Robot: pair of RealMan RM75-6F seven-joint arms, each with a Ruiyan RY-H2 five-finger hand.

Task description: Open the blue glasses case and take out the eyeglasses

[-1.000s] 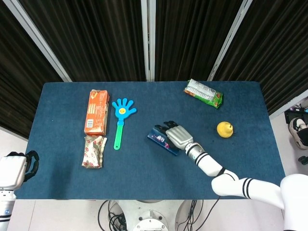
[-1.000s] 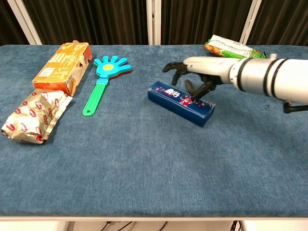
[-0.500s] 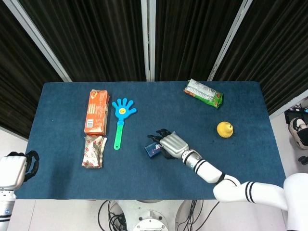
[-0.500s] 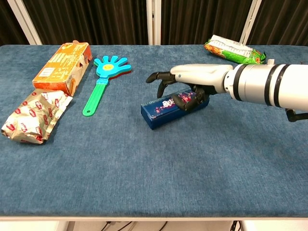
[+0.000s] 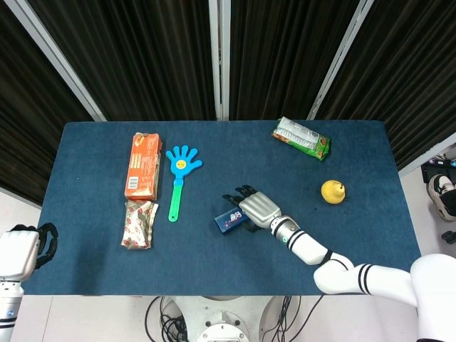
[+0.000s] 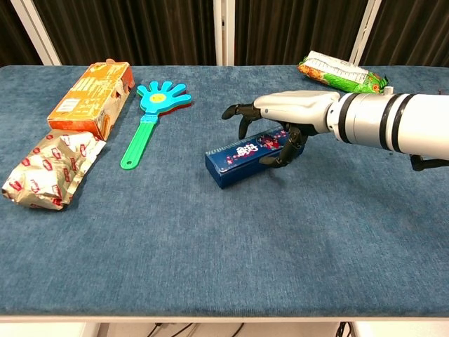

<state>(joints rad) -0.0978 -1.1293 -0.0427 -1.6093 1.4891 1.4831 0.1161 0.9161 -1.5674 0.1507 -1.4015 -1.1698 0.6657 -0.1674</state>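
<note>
Blue glasses case lies flat near mid-worktop, lid closed, long axis skewed, its near-left end free. My right hand arches over its far-right end, fingers spread; fingertips touch or nearly touch the front edge and top. I cannot tell whether anything is truly pinched. It reads as a loose contact with nothing lifted, and I'd call the hand open.

My left hand hangs off the worktop's near-left corner, well apart; its fingers look curled in and hold nothing.

Risks as I judge them:
- Case is unbraced. Prying at the lid with one hand will likely slide or spin it across the cloth instead of opening it.
- Seam line not visible from either view; fingertips may be on the hinge side, so pulling would only tip the case.
- If the lid springs open suddenly, the eyeglasses could spill out.
- A sideways shove could send the case toward the toy clapper; the lemon and snack packet are far enough off.
</note>
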